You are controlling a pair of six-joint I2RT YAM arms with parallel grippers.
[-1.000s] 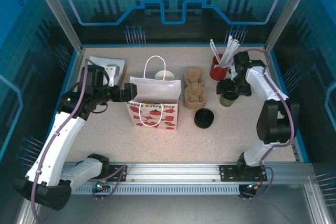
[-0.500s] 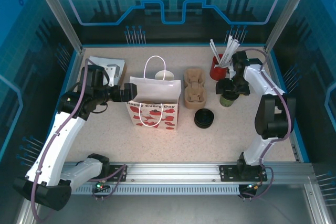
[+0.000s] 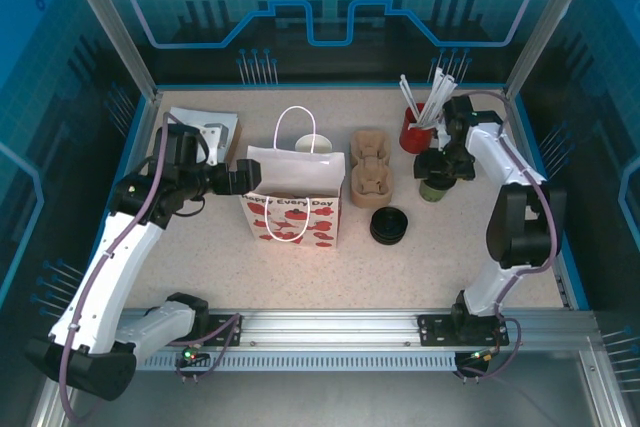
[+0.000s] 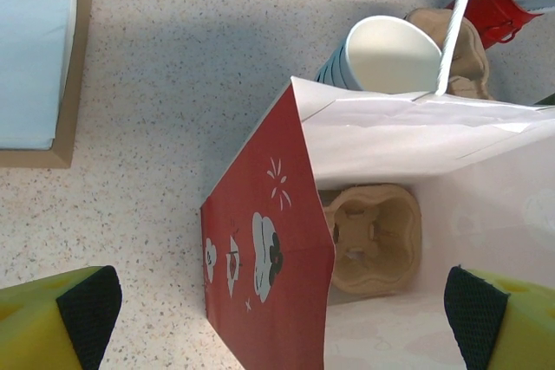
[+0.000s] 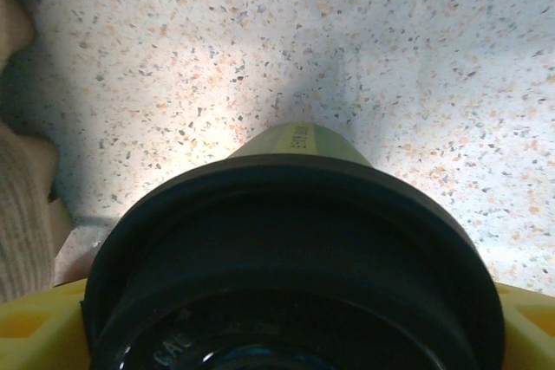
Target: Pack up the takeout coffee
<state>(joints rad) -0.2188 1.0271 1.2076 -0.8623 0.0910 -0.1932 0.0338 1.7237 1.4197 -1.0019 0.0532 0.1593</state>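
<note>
Speckled worktop (image 3: 300, 267) inside a blue-walled cell carries everything. The right tool (image 3: 440, 169) sits at the takeout coffee (image 3: 432, 190), toward 2 o'clock of the surface. In the right wrist view its yellow fingers (image 5: 529, 327) flank the black lid (image 5: 286, 249), with the green wall showing beyond. Whether the pads already press the cup or stand just off it, I cannot tell.

Close around the cup stand a red holder (image 3: 413, 134) of straws at 11 o'clock, a stack of pulp carriers (image 3: 370, 175) at 9 o'clock, and a pile of spare lids (image 3: 389, 225) at 7 o'clock. Further toward 9 o'clock the paper bag (image 3: 295, 202) stands open with a carrier tray (image 4: 375, 236) on its floor. A stack of white cups (image 4: 390, 54) stands just behind it.

The left tool (image 3: 243, 178) is spread wide at the bag's 9 o'clock end. The red side wall lies between its pads (image 4: 87, 309) but is not pinched.

Judging from here, the grip looks high — at lid level. A squeeze there could pop the lid loose or let the cup slip out beneath it. Lifting toward 11 o'clock risks catching the straws, and a low carry toward the bag could knock the carriers. At the bag, the white handle arches over the mouth and could snag the cup. With the wall unpinched, a nudge could tip or collapse the bag — and the cup must land in a tray pocket, not on its ridge.
</note>
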